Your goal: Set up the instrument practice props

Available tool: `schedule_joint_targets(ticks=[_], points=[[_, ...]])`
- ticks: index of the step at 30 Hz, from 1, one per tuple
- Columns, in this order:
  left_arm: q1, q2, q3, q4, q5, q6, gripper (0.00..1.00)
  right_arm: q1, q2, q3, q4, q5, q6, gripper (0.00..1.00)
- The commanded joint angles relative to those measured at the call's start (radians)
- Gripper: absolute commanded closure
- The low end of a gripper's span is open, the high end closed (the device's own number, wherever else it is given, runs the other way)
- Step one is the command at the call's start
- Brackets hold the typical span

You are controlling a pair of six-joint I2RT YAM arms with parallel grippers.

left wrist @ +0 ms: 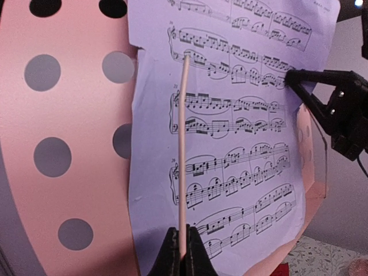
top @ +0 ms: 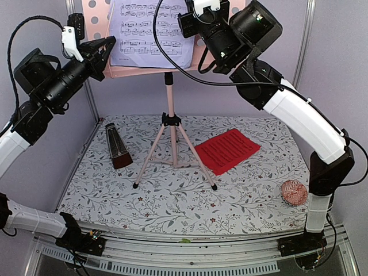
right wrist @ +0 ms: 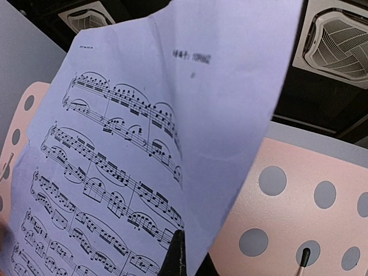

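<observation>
The pink tripod music stand [top: 172, 144] stands mid-table. Its perforated pink desk [top: 95, 14] is at the top of the view. The lilac sheet [top: 150, 34] leans on the desk. My left gripper [top: 106, 49] is at the sheet's left side, shut on the stand's thin pink page-holder wire [left wrist: 184, 144], which lies across the lilac sheet [left wrist: 241, 144]. My right gripper [top: 188, 31] is shut on the right edge of the lilac sheet [right wrist: 144, 115]. The red sheet [top: 227, 150] lies flat on the table right of the tripod. The dark brown metronome [top: 118, 146] stands left of it.
A small pink knitted ball [top: 293, 192] lies at the table's right near side. Grey walls close in the back and both sides. The floral table cover [top: 172, 201] spreads in front of the tripod feet. A second page-holder wire [right wrist: 303, 257] shows against the desk [right wrist: 299, 195].
</observation>
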Motion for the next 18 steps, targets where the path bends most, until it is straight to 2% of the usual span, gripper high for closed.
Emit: schedule_joint_targets(ticks=[1, 8, 18], points=[[-0.015, 0.019, 0.026, -0.045, 0.029, 0.025, 1.00, 0.017, 0.032, 0.028, 0.089, -0.093, -0.052, 1.00], [-0.014, 0.025, 0.033, -0.055, 0.032, 0.020, 1.00, 0.021, 0.062, 0.030, 0.089, -0.192, -0.076, 1.00], [-0.015, 0.035, 0.043, -0.062, 0.027, 0.016, 1.00, 0.021, 0.097, 0.075, 0.093, -0.213, -0.057, 1.00]])
